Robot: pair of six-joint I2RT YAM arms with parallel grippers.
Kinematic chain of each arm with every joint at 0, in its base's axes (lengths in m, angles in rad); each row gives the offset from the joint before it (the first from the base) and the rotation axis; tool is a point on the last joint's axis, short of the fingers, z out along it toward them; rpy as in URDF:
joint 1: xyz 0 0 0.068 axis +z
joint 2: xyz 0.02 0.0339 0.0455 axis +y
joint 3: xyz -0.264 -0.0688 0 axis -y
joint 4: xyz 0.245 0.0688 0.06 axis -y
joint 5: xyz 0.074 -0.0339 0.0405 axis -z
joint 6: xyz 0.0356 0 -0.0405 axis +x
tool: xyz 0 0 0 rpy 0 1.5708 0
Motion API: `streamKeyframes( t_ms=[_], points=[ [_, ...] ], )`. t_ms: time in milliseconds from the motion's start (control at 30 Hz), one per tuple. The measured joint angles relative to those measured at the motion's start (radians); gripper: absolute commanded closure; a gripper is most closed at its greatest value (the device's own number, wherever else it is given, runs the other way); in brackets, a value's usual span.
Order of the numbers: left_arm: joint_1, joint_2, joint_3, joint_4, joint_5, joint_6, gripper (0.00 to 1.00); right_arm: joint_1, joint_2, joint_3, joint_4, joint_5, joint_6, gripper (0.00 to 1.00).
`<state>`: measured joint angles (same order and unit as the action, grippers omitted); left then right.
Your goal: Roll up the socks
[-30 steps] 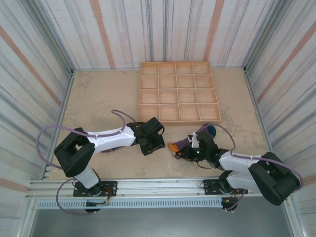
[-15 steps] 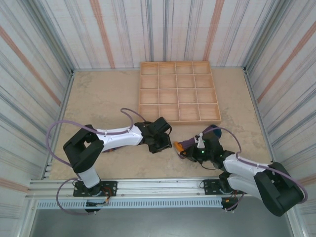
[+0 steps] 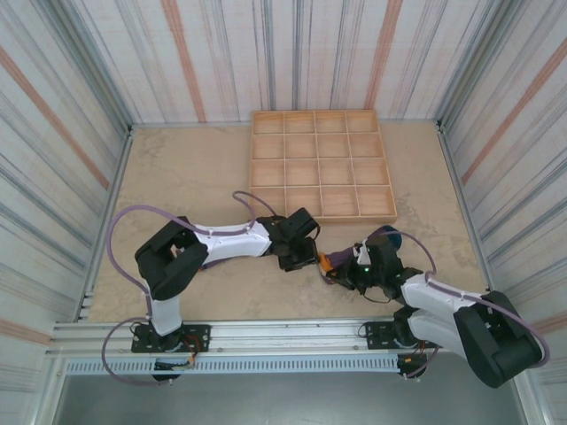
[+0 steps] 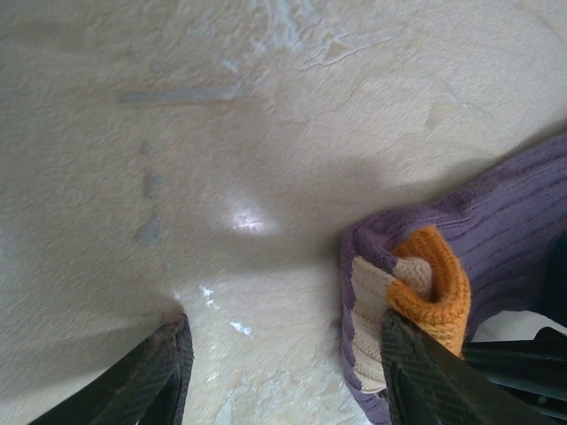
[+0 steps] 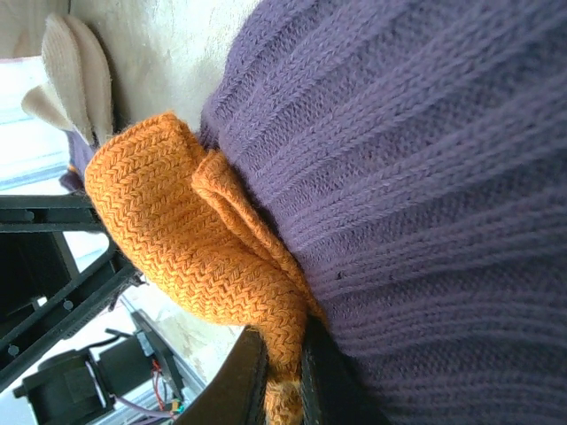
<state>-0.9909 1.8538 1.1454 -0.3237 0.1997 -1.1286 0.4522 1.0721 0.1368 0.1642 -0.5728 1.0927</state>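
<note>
The socks (image 5: 425, 168) are bunched together as purple ribbed knit, with an orange cuff (image 5: 195, 239) and a peach cuff (image 5: 75, 66) at one end. My right gripper (image 5: 285, 381) is shut on the orange cuff. In the top view the socks (image 3: 381, 237) lie near the right arm, the right gripper (image 3: 337, 269) at their left end. My left gripper (image 3: 302, 256) has come up to that end. It stands open (image 4: 283, 376) over bare table, with its right finger (image 4: 425, 372) against the socks' (image 4: 496, 230) cuffs (image 4: 425, 283).
A wooden tray (image 3: 321, 216) divided into several empty compartments sits at the back of the beige table (image 3: 177, 177). Striped walls close in the left, right and far sides. A metal rail (image 3: 266, 332) runs along the near edge.
My left arm has stretched to the right, bringing its gripper from the table's middle up to the socks' cuff end. The right gripper keeps its hold and has shifted slightly right.
</note>
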Motion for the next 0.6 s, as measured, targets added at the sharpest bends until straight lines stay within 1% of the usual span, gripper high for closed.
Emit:
streamKeyframes(
  t_ms=[500, 600],
  points=[
    [-0.012, 0.039, 0.031, 0.042, 0.008, 0.001, 0.47, -0.034, 0.04, 0.003, 0.019, -0.052, 0.0, 1.0],
    [-0.014, 0.051, 0.044, 0.044, 0.009, 0.001, 0.5, -0.036, 0.04, 0.003, 0.02, -0.054, 0.0, 1.0]
  ],
)
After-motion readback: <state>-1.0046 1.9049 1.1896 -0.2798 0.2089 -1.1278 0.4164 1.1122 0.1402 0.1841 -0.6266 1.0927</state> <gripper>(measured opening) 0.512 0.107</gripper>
